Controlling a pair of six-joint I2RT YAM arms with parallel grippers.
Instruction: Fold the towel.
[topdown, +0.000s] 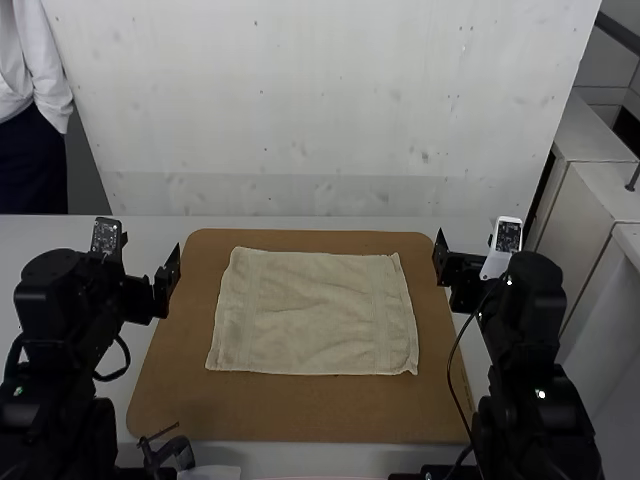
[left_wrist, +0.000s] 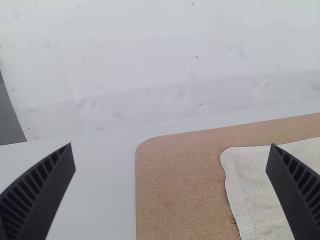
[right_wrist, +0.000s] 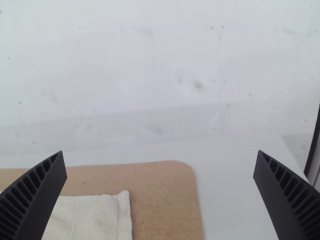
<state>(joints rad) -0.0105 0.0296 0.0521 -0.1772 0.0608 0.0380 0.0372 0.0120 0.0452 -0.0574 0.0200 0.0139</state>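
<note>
My left gripper (topdown: 170, 270) hangs off the towel's left side in the high view, and my right gripper (topdown: 441, 260) is off its right side. The beige towel (topdown: 315, 312) lies spread as a rough rectangle with light wrinkles, touched by neither. In the left wrist view, my left gripper (left_wrist: 171, 160) has its fingers wide apart with nothing between them, and one towel corner (left_wrist: 250, 175) shows beside a finger. In the right wrist view, my right gripper (right_wrist: 159, 162) is also open and holds nothing; another corner of the towel (right_wrist: 100, 215) is partly behind a finger.
Under the towel is a brown board (topdown: 300, 410) with rounded corners, on a white table (topdown: 150, 232). An upright pale panel (topdown: 330, 110) stands behind the table. A dark cable (topdown: 452, 370) hangs from the right arm over the board's right edge.
</note>
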